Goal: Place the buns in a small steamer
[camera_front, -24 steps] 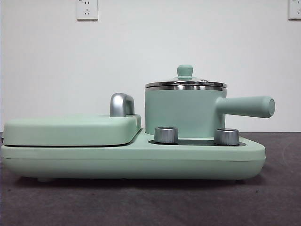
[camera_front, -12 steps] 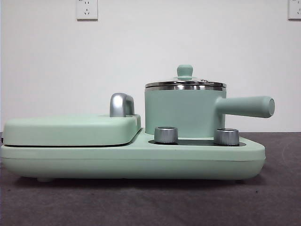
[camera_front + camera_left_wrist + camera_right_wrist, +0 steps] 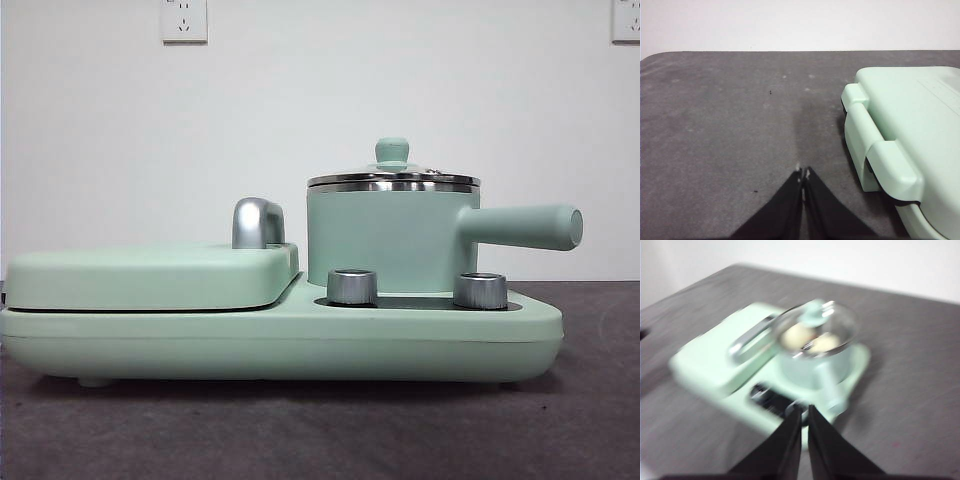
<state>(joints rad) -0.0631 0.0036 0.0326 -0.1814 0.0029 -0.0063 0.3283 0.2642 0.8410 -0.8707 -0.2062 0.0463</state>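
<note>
The small steamer (image 3: 385, 235) stands on the right half of the mint-green cooker base (image 3: 300, 345), its glass lid with the green knob (image 3: 392, 152) on top. In the blurred right wrist view, two cream-white buns (image 3: 795, 335) (image 3: 826, 342) show through the lid inside the steamer (image 3: 815, 365). My right gripper (image 3: 804, 408) hangs shut and empty, high above and in front of the cooker. My left gripper (image 3: 803, 173) is shut and empty over the bare table, beside the griddle lid. Neither gripper shows in the front view.
The flat hinged griddle lid (image 3: 150, 275) (image 3: 910, 115) lies closed on the cooker's left half, with a steel handle (image 3: 257, 222) at its right end. Two steel knobs (image 3: 352, 286) (image 3: 480, 290) stand in front of the steamer. Its long handle (image 3: 520, 226) sticks out to the right.
</note>
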